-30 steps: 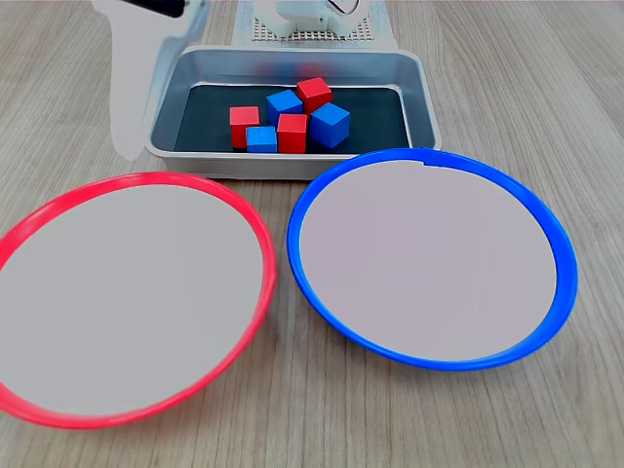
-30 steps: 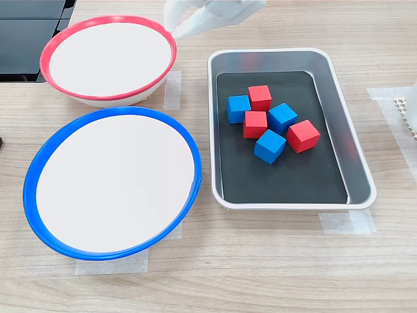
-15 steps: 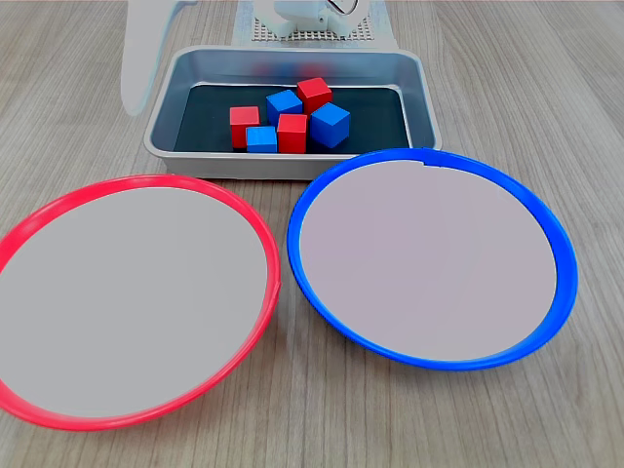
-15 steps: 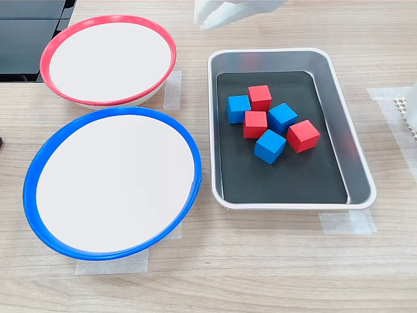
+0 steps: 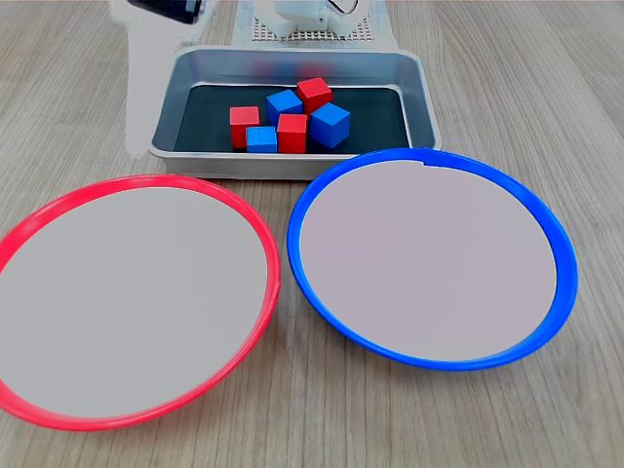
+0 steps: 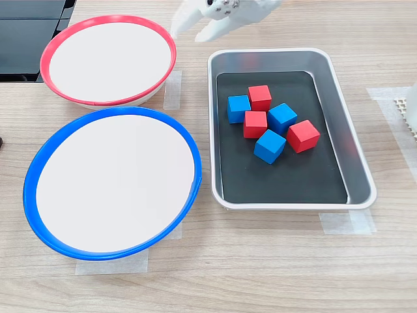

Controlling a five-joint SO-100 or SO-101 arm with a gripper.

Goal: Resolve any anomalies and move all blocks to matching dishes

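Observation:
Six small blocks lie clustered in the grey metal tray (image 5: 419, 88) (image 6: 339, 111): three red blocks (image 5: 292, 134) (image 6: 255, 124) and three blue blocks (image 5: 330, 124) (image 6: 270, 146). The red-rimmed dish (image 5: 255, 219) (image 6: 58, 36) and the blue-rimmed dish (image 5: 561, 253) (image 6: 192, 156) are both empty. My white gripper (image 5: 146, 97) (image 6: 197, 29) hangs above the table between the red-rimmed dish and the tray's corner. Its two fingers stand apart, open, with nothing between them.
The arm's base and a perforated white plate (image 5: 312, 29) stand behind the tray in the first exterior view. Tape strips (image 6: 172, 88) mark the wooden table. A dark object (image 6: 29, 26) lies at the second exterior view's upper left.
The gripper left the red-rimmed dish's rim, swung toward the tray, then came partway back. Its fingers now show apart. The blocks have not moved.

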